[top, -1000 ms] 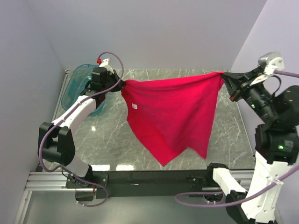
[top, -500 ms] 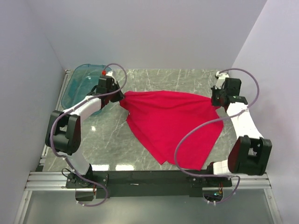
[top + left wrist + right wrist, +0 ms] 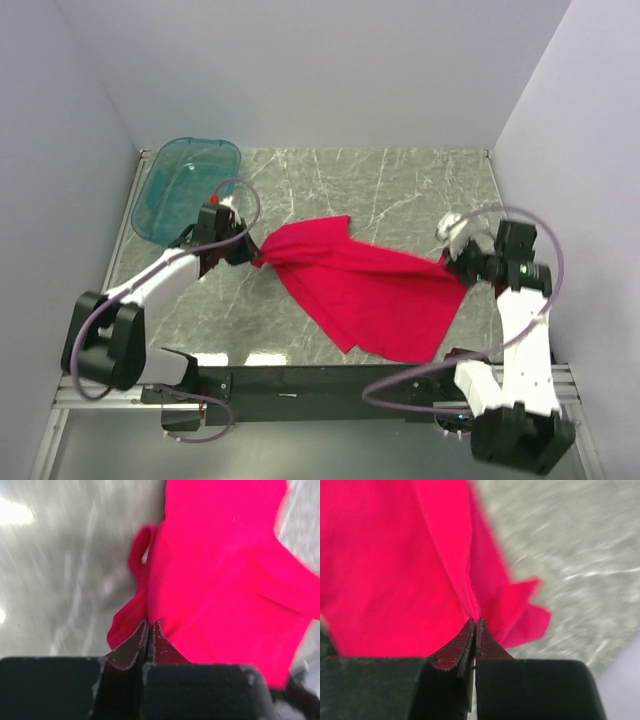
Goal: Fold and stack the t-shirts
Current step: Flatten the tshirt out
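My left claw (image 3: 256, 257) is pinched fully shut on a bunched corner of the red t-shirt (image 3: 372, 292) at its left end. My right claw (image 3: 456, 266) is clamped just as tight on the opposite corner at the right, so one edge is strung between them while the rest trails toward the near side of the marble table (image 3: 390, 180). I judge I hold it by two corners to lay it flat and square before any fold, well apart from the teal tub (image 3: 186, 186) at the far left.
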Robot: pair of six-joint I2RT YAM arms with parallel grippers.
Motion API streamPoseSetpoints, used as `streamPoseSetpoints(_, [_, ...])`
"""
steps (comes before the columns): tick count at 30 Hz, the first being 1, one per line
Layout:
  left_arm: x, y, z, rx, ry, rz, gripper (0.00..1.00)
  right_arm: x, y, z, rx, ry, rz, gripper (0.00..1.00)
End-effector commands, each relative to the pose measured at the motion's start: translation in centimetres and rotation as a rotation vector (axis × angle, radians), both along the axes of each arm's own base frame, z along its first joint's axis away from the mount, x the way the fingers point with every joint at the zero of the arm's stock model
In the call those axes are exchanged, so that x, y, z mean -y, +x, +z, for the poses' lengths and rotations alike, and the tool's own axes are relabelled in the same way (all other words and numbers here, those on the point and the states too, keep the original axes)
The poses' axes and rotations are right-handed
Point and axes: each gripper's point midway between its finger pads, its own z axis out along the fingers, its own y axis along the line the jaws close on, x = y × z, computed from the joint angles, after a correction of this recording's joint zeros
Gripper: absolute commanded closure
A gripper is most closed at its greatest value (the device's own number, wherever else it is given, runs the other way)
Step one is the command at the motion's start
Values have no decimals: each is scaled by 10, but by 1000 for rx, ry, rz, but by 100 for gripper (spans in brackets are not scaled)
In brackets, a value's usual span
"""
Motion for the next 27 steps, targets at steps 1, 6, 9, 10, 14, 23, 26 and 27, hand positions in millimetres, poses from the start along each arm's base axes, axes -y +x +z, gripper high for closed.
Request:
streamPoseSetpoints(1, [15,-44,-1,-109,-121,-48,100,-4,-61,-51,-151,-114,217,100])
streamPoseSetpoints(6, [9,-62,2,-137,-107,-36,53,6,-54,-76,-202,-116,134,100])
streamPoseSetpoints(9, [-2,-40,38,12,-51,-6,33,4,-43,-77,-201,-75,92,100])
streamPoseSetpoints(10, [-5,-30,50,74,-26,-1,30,4,-41,-77,-201,-67,87,100])
streamPoseSetpoints(14, [18,29,102,247,-70,-56,21,6,-31,-81,-215,-42,33,100])
streamPoseSetpoints(23, [95,113,27,1,16,-269,27,2,-21,-82,-215,13,-11,100])
streamPoseSetpoints(26, [107,112,0,-51,75,-311,27,2,-20,-84,-224,26,-16,100])
streamPoseSetpoints(27, [108,112,-5,-59,89,-316,28,1,-20,-85,-227,28,-16,100])
